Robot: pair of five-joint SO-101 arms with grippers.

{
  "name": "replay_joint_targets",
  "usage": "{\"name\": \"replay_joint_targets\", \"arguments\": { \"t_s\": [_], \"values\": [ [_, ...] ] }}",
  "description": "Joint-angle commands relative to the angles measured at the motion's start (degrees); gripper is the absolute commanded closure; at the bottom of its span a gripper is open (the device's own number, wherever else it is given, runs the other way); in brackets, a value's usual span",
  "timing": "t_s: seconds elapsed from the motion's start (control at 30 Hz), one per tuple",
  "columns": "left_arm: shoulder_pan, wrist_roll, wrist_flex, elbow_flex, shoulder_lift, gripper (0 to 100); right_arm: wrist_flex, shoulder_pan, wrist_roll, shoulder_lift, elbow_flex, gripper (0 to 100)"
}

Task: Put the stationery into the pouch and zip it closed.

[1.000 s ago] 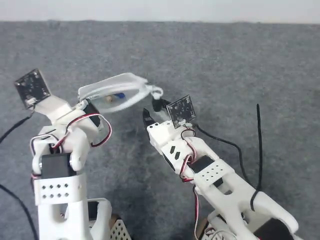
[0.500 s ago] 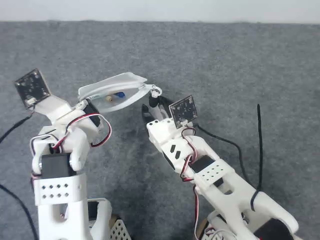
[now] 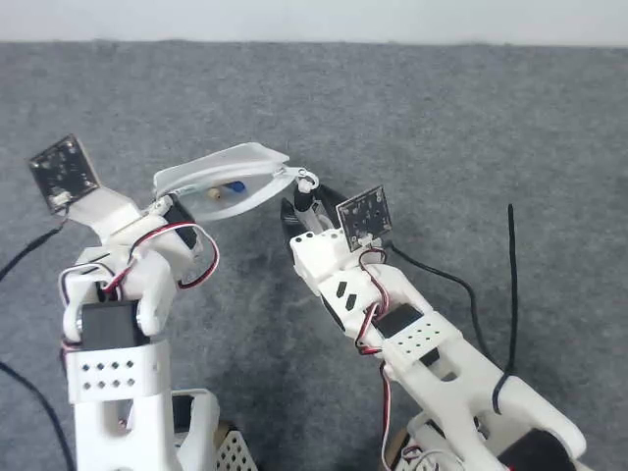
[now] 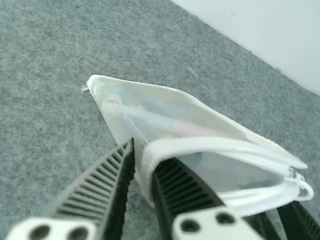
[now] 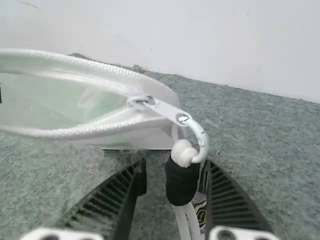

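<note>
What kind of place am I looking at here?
Probably a robotics lab or hobby workbench: small white left arm and right arm with bare wiring, a grey felt-like table cover, a white wall, a loose black cable.

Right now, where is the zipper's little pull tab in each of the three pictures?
High view: the zipper pull sits at the end of the pouch nearest the right pincer.
Left wrist view: zipper pull, at the pouch end farthest from the left pincer.
Right wrist view: zipper pull, dangling just beyond that pincer.
Shared landmark: the pouch's white zipper band.
</note>
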Motion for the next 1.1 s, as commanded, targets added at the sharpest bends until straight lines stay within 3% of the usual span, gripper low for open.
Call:
{"name": "replay_joint_targets", "arguments": {
  "t_s": [0.0,0.53,0.83,1.07],
  "values": [
    [0.5,0.5,-2.1,-0.4,-0.3,99,-1.5,0.7,-0.4,-1.9,-3.4,83.7],
    [0.5,0.5,-2.2,-0.4,-0.2,99,-1.1,0.7,-0.4,-1.9,-4.1,83.8],
    [0.5,0.5,-2.2,-0.3,-0.2,99,-1.1,0.8,0.8,-1.9,-4.1,98.2],
    [0.5,0.5,-2.2,-0.3,-0.2,99,-1.5,0.7,6.8,-3.0,-2.3,99.3]
  ]
}}
